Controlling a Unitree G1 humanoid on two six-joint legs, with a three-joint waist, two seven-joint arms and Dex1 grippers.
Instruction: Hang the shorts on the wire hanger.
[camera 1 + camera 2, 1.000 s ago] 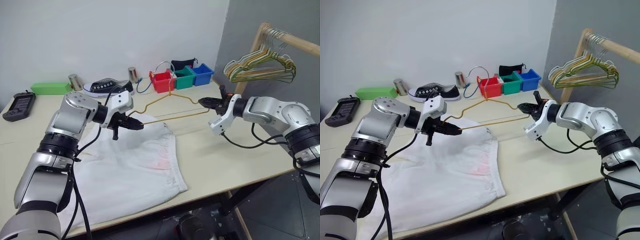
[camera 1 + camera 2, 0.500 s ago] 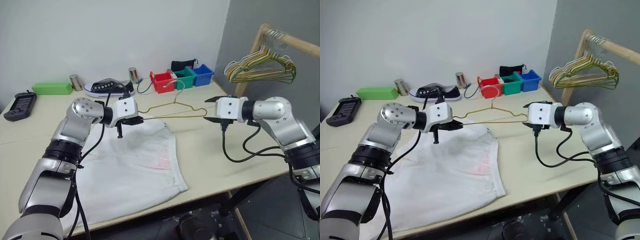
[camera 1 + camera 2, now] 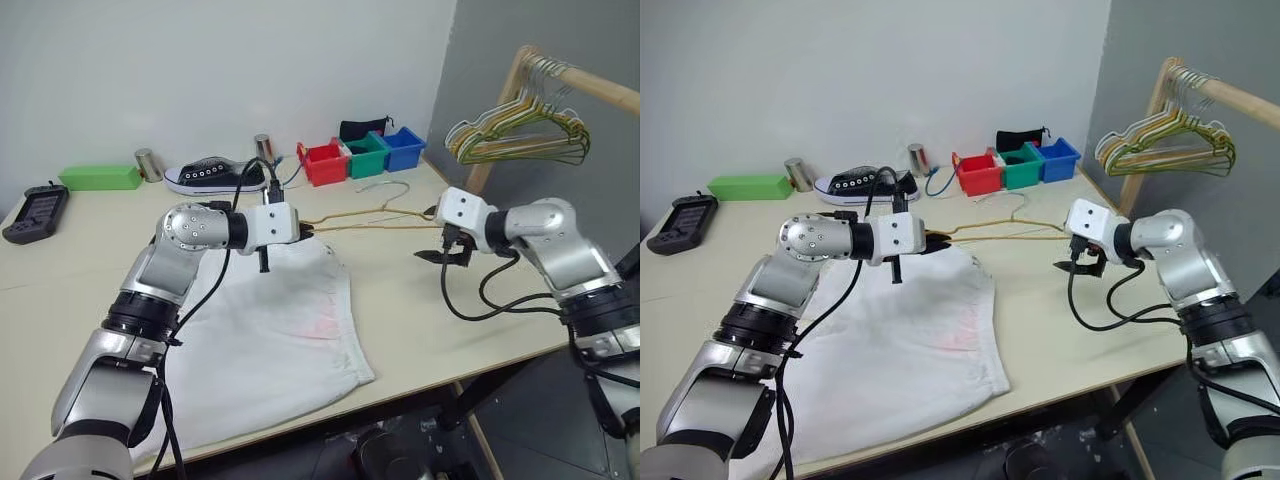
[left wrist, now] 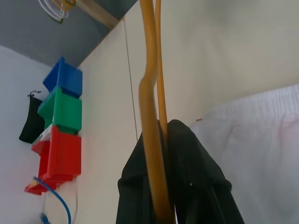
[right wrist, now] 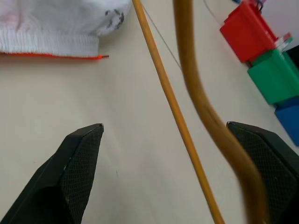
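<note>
The white shorts [image 3: 270,330] lie flat on the table, with a faint pink stain near their right edge. My left gripper [image 3: 300,230] is shut on the left end of the gold wire hanger [image 3: 365,224], which it holds almost level just above the shorts' waistband. In the left wrist view the black fingers [image 4: 187,177] pinch both wires. My right gripper [image 3: 436,256] is open just below the hanger's right end. In the right wrist view its fingers [image 5: 79,177] stand wide apart with the hanger [image 5: 163,88] passing between them, unclamped.
Red [image 3: 322,162], green and blue bins stand at the back of the table, beside a black sneaker [image 3: 215,176], two metal cans and a green box [image 3: 98,177]. A black device [image 3: 28,212] lies far left. A wooden rack with bunched hangers [image 3: 520,135] stands at the right, beyond the table edge.
My right gripper has opened, released the hanger's right end and dropped slightly. My left gripper rolled and shifted right, turning the hanger from tilted up to nearly level.
</note>
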